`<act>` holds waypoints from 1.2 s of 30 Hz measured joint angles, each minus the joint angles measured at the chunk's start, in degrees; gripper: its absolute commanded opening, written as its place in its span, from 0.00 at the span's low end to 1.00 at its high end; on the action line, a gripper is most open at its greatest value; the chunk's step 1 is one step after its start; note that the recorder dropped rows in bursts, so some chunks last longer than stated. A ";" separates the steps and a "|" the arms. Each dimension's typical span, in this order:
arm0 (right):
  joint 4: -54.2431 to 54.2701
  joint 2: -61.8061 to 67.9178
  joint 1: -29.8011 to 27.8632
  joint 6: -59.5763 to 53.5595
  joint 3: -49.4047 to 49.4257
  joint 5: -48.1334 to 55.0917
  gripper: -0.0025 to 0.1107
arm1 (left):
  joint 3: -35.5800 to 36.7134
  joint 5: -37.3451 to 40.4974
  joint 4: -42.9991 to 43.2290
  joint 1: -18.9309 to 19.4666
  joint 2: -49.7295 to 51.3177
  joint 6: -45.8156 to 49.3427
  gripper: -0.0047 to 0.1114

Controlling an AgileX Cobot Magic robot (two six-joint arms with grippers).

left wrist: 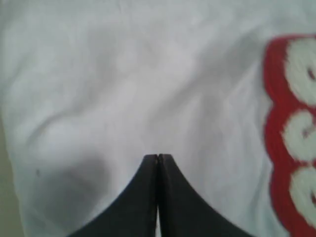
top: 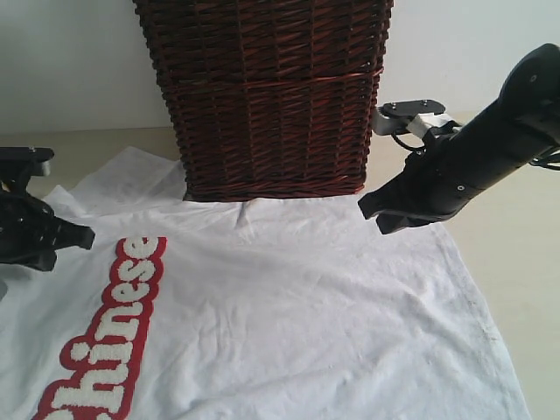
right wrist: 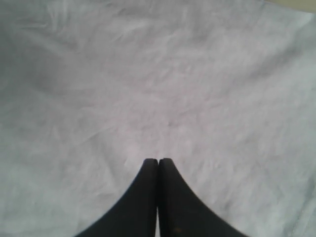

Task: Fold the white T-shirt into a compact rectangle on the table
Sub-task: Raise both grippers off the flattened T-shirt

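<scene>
In the exterior view, one white cotton T-shirt (top: 297, 324) lies spread flat and lightly creased on the pale beige worktop (top: 525, 262), reaching from the far edge towards the near edge. Its fuzzy white lettering with red outline (top: 114, 341) runs along the left part. One dark brown wicker basket (top: 271, 96) stands at the worktop's far edge, its base touching the shirt's far hem. There are two black claws: the left claw (top: 83, 236) is over the shirt near the worktop's left edge, and the right claw (top: 376, 214) is above the shirt's far right part.

In the left wrist view, the left claw (left wrist: 158, 157) is clenched, tips pressed together with nothing between them, above plain white cloth (left wrist: 123, 89). Three blurred letters (left wrist: 296, 138) show to one side.

In the right wrist view, the right claw (right wrist: 158, 160) is likewise clenched and empty over wrinkled white fabric (right wrist: 148, 84). A sliver of worktop (right wrist: 301, 5) shows at one corner.
</scene>
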 measured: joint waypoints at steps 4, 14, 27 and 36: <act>0.92 0.00 0.00 0.00 0.00 -1.30 0.02 | -9.39 -0.38 0.24 2.20 9.16 0.00 0.04; 0.92 0.00 0.00 -0.11 0.00 -4.34 0.02 | -35.27 9.60 1.07 5.49 25.57 -0.10 0.04; 0.42 0.00 0.00 -0.22 0.00 -6.05 0.02 | -48.17 18.66 -4.97 6.87 29.78 9.29 0.04; 0.81 0.00 0.00 -0.22 0.00 -5.93 0.02 | -33.86 21.73 -5.58 16.32 8.70 9.74 0.04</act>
